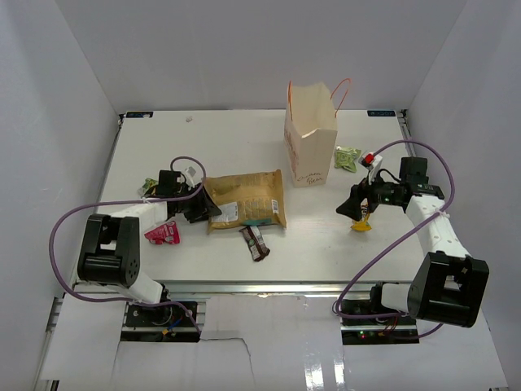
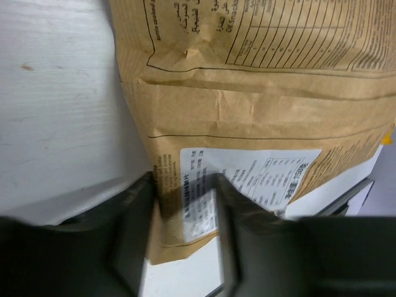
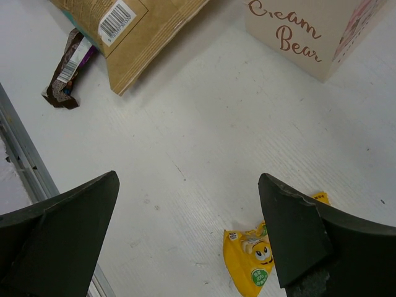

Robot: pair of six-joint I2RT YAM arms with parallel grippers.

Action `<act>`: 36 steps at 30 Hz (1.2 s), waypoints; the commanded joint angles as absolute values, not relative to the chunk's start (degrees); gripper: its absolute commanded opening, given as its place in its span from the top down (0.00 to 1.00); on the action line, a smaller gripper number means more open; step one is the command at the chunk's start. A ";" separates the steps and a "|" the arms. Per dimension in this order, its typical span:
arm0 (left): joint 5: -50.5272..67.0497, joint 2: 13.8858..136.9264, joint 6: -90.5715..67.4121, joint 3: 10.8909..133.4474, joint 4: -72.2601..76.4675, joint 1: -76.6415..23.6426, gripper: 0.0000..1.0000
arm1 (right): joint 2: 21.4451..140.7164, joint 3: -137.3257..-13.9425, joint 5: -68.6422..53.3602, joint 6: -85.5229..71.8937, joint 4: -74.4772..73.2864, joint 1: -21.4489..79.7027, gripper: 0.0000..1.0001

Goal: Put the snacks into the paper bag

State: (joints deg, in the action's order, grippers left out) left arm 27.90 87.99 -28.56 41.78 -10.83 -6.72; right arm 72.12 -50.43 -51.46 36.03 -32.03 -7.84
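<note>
- Left fingers (image 2: 133,247) straddle tan pouch (image 2: 260,93) corner, frame bottom; can't tell if I've clamped. Need deeper bite b4 lift.
- R gripper (image 3: 189,179) released, yellow pkt (image 3: 247,263) lower right.

the paper bag (image 3: 309,37) carries "cream bear" in reddish-brown script on its side. the tan pouch (image 3: 142,43) bears a barcode (image 3: 116,18) on a white patch, its digits too small to read. in the left wrist view the pouch shows a ruled nutrition table (image 2: 297,31), lines of non-latin print, and what may be "ok snacks". its white sticker (image 2: 247,176) holds fine print, illegible. the dark-brown packet (image 3: 65,74) has a white label, unreadable.
</note>
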 commanded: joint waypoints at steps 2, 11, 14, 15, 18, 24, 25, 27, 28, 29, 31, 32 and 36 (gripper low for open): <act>34.80 88.86 -30.23 39.55 -4.93 -6.77 0.60 | 71.10 -49.40 -55.19 39.10 -33.30 -7.82 0.00; 38.58 82.27 -35.15 39.20 1.39 -5.71 1.00 | 71.02 -50.36 -59.50 48.69 -42.62 -6.07 0.00; 39.37 79.38 -36.12 39.99 1.67 -5.54 1.00 | 71.02 -50.71 -60.12 48.52 -42.45 -5.71 0.00; 39.37 78.67 -36.30 40.43 1.84 -5.54 1.00 | 71.10 -50.80 -60.38 48.17 -42.10 -5.63 0.00; 39.99 76.21 -37.09 41.04 2.37 -5.45 1.00 | 71.02 -51.24 -60.64 46.93 -41.13 -4.66 0.04; 42.01 75.32 -38.93 43.68 2.29 -5.45 1.00 | 70.40 -53.96 -51.02 40.88 -34.05 7.97 0.06; 42.19 75.50 -39.37 44.38 2.20 -5.36 1.00 | 70.14 -54.05 -48.71 39.91 -32.10 12.78 0.06; 42.71 75.93 -40.34 45.08 1.94 -5.36 1.00 | 69.96 -54.31 -40.66 37.28 -27.80 17.21 0.06; 42.71 75.94 -40.60 45.70 1.76 -5.45 1.00 | 70.22 -54.66 -37.56 36.13 -23.68 21.40 0.06; 42.71 75.85 -40.95 46.05 1.15 -5.45 1.00 | 70.66 -55.19 -34.14 34.99 -21.73 23.36 0.06; 42.63 76.02 -41.31 47.28 0.36 -5.36 1.00 | 72.77 -57.39 -25.17 32.88 -17.86 28.64 0.07; 42.63 75.94 -41.48 47.81 -0.87 -5.45 1.00 | 73.47 -58.09 -22.09 32.09 -16.45 30.22 0.07; 42.28 75.06 -44.02 49.22 -2.02 -5.45 1.00 | 76.02 -60.29 -11.44 29.27 -10.21 36.20 0.06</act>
